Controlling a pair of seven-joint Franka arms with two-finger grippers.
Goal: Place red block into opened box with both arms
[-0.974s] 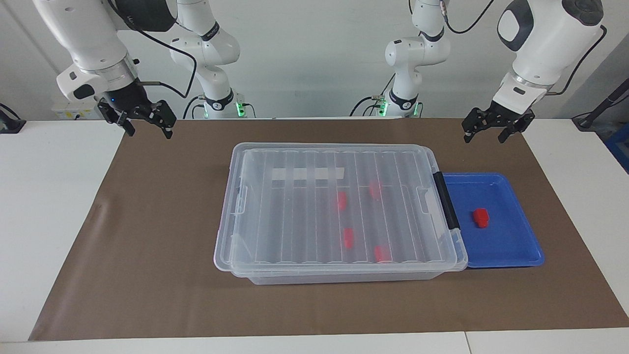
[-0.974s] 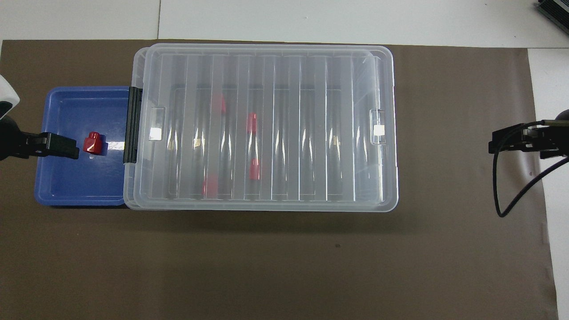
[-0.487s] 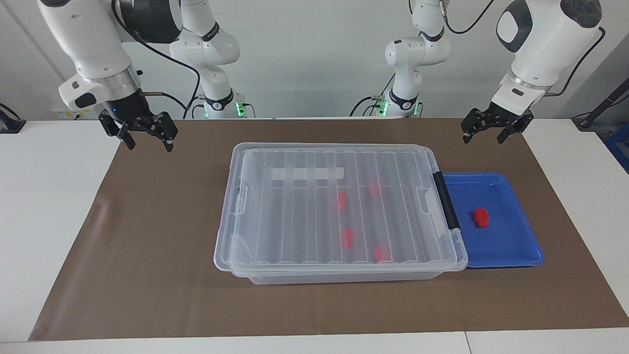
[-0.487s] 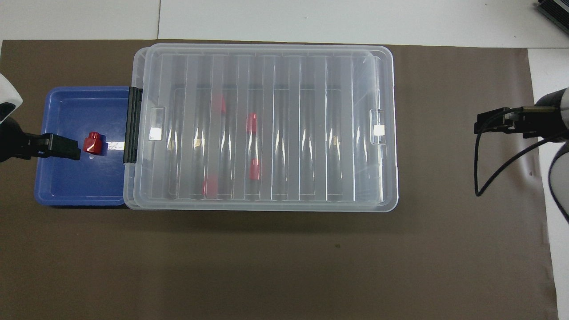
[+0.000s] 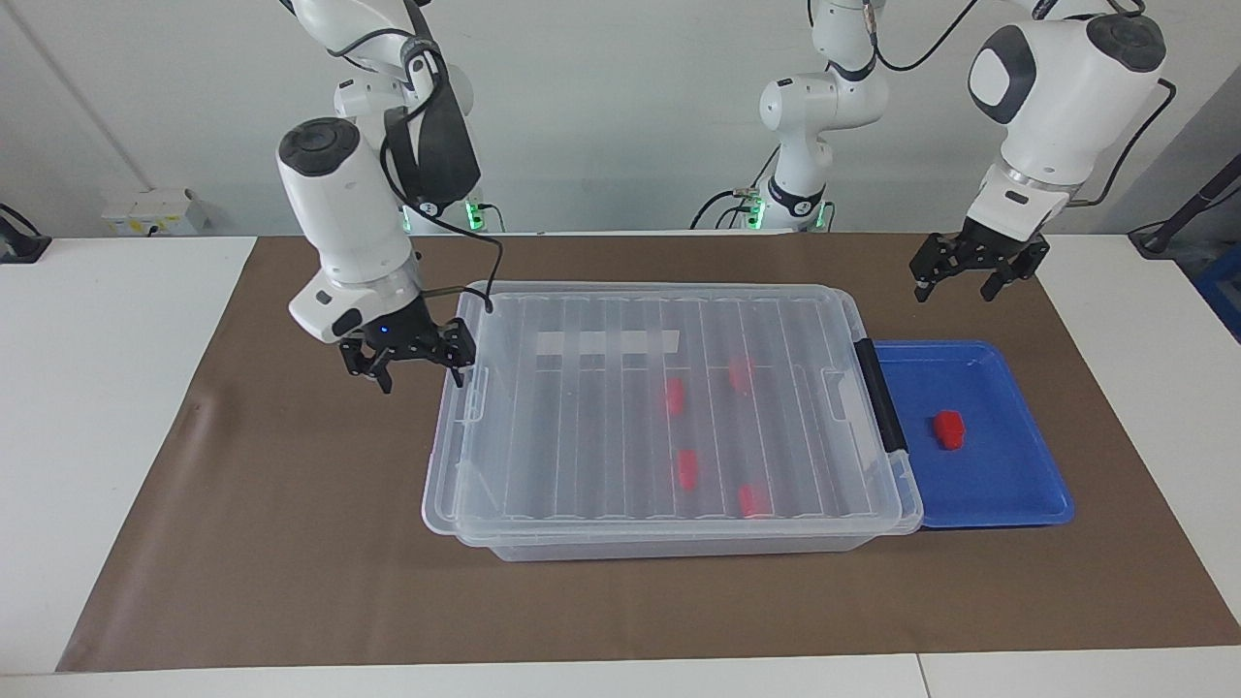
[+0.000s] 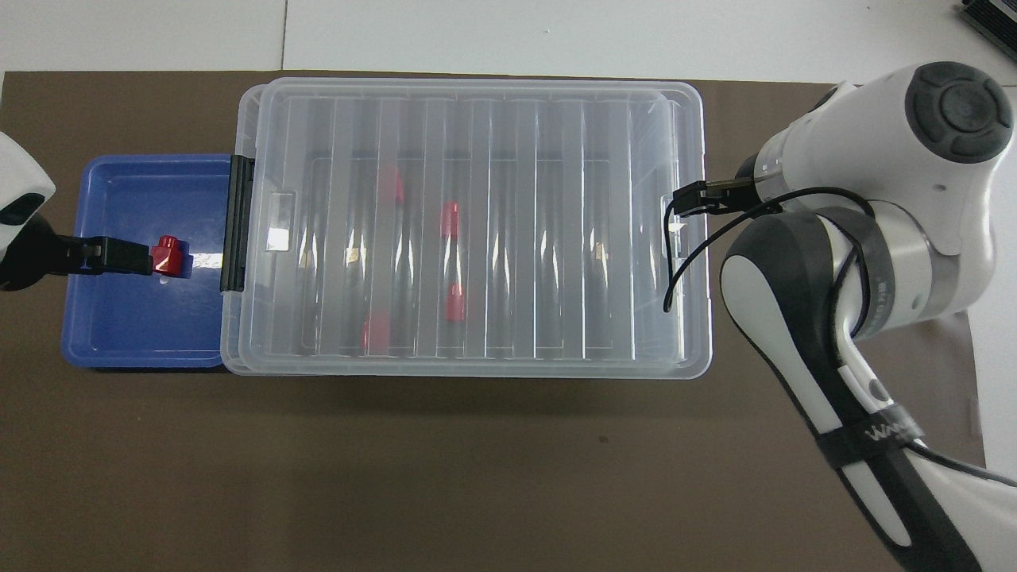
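A red block lies alone in the blue tray. The clear box stands beside it with its ribbed lid lying flat on top. Several more red blocks show through the lid. My right gripper hangs open just over the lid's edge at the right arm's end of the box. My left gripper is open, raised high over the tray's end of the mat, and touches nothing.
A black handle runs along the box's end that meets the tray. A white tape strip shows through the lid. Brown mat covers the white table.
My right arm has swung down from the mat's corner to the box's end. My left gripper has shifted slightly. The blocks, box and tray have not moved.
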